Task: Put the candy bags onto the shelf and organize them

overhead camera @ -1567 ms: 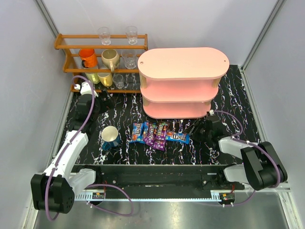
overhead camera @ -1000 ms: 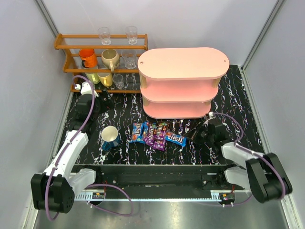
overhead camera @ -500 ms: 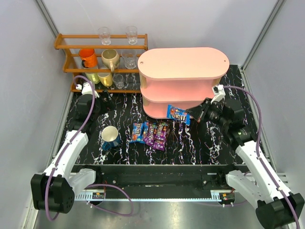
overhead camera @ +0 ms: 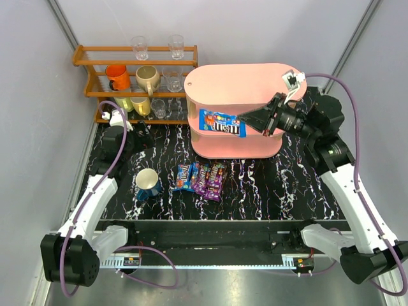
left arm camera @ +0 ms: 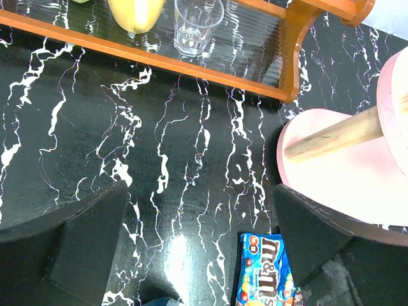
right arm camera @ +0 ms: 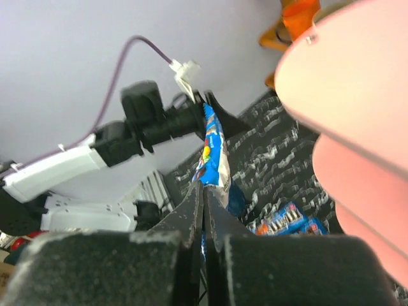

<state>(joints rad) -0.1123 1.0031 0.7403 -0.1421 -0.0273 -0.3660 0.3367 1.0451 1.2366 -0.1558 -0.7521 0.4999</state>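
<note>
The pale pink three-tier shelf (overhead camera: 245, 83) stands at the back right of the table. My right gripper (overhead camera: 247, 118) is shut on a blue candy bag (overhead camera: 222, 122) and holds it in the air in front of the shelf's left side, near its upper tiers. In the right wrist view the bag (right arm camera: 213, 150) sticks out edge-on from the shut gripper (right arm camera: 204, 197), with the shelf (right arm camera: 357, 76) to the right. Several blue and purple bags (overhead camera: 201, 178) lie overlapping on the table before the shelf. My left gripper (overhead camera: 137, 137) is open and empty; a blue bag (left arm camera: 264, 277) lies near its right finger (left arm camera: 331, 236).
An orange-brown wooden rack (overhead camera: 134, 80) with mugs and glasses stands at the back left; its lower rail (left arm camera: 255, 76) and a glass (left arm camera: 197, 22) show in the left wrist view. A blue mug (overhead camera: 148, 183) stands left of the bags. Grey walls enclose the table.
My right gripper picked the blue bag up from the table and carried it up and back to the front of the shelf. The left arm has not moved.
</note>
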